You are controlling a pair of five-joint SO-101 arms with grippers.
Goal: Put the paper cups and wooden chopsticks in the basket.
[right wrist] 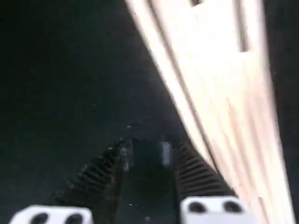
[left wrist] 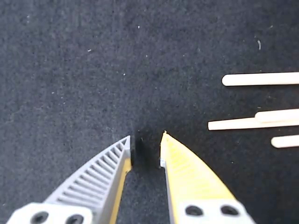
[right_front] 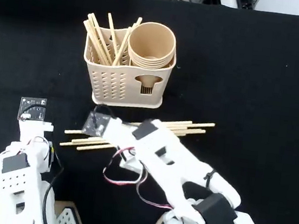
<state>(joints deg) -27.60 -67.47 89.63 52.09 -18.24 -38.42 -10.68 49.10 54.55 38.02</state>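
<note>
A beige perforated basket [right_front: 121,84] stands at the table's back middle. It holds a stack of paper cups [right_front: 152,44] on one side and several wooden chopsticks [right_front: 101,38] on the other. More loose chopsticks [right_front: 188,126] lie in a bundle on the black cloth in front of it. My right arm stretches over this bundle. Its gripper [right wrist: 152,148] is open low over the cloth, with the chopsticks [right wrist: 219,93] running just beside one finger. My left gripper [left wrist: 146,138] is slightly open with nothing in it, a short way from the chopstick ends [left wrist: 261,78].
The table is covered in black cloth [right_front: 263,77]. A pale perforated piece [right_front: 65,219] shows at the front edge between the arm bases. Red and black cables [right_front: 123,171] hang under the right arm.
</note>
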